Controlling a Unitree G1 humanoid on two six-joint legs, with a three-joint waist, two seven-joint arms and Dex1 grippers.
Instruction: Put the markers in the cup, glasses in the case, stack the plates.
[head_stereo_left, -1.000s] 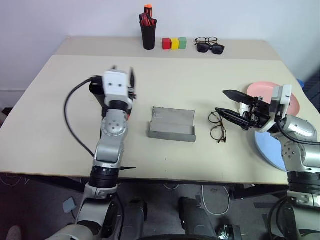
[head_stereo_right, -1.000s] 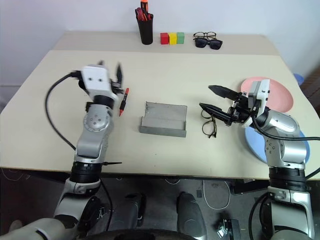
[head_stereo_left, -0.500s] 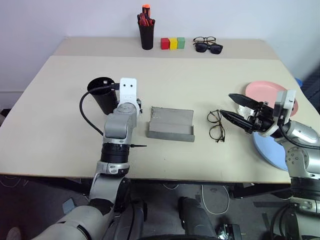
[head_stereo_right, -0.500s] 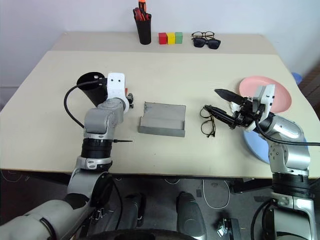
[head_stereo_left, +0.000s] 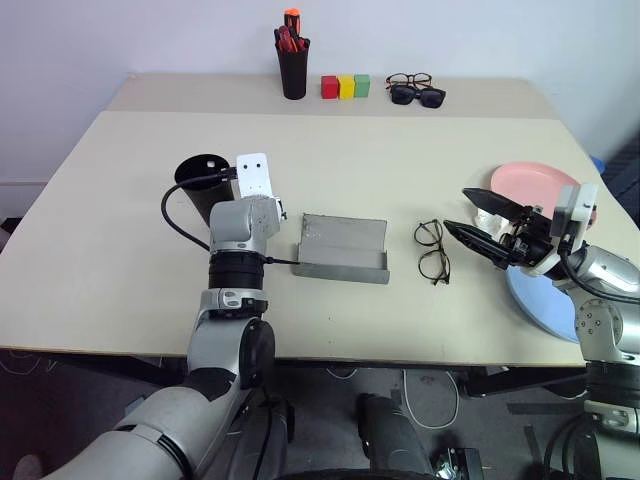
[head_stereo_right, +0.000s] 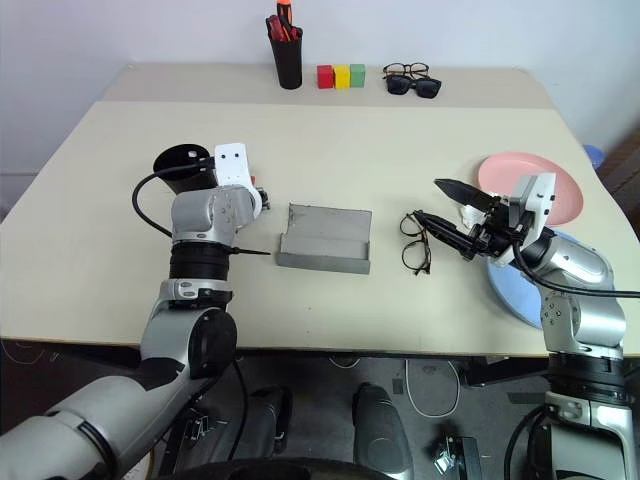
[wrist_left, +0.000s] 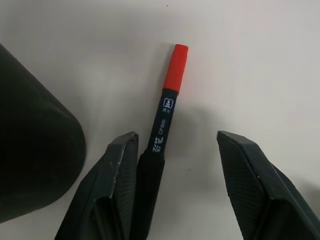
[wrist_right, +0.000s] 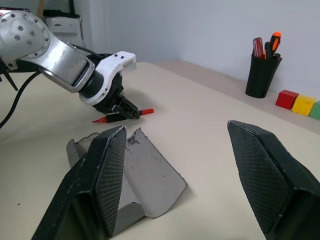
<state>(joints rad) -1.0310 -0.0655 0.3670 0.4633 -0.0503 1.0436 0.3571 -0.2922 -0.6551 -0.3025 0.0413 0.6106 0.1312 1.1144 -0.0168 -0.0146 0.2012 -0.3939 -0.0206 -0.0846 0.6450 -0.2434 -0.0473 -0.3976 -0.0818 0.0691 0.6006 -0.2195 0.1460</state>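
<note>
- Red marker lay flat on the worktop, just beside the cup; in the head views the left arm hid nearly all of it, and the second, white marker could not be found.
- Left gripper was down at the worktop beside the cup, fingers about half spread, straddling the marker's black end; one finger seemed to touch the barrel, nothing clamped.
- Cup stood upright, partly hidden behind the left wrist.
- Case sat open, mid-worktop, on the cup's right-hand side; inside hard to read.
- Glasses lay on the worktop well apart from the cup, just past the case.
- Right gripper hung above the worktop beside the glasses, fingers wide apart, empty.
- Pink plate and blue plate lay unstacked at the far right from the cup, both partly covered by the right arm.
- Against a second earlier: left gripper had dropped from raised over the cup down to the marker; right gripper barely shifted; case, glasses and plates had not moved.
</note>
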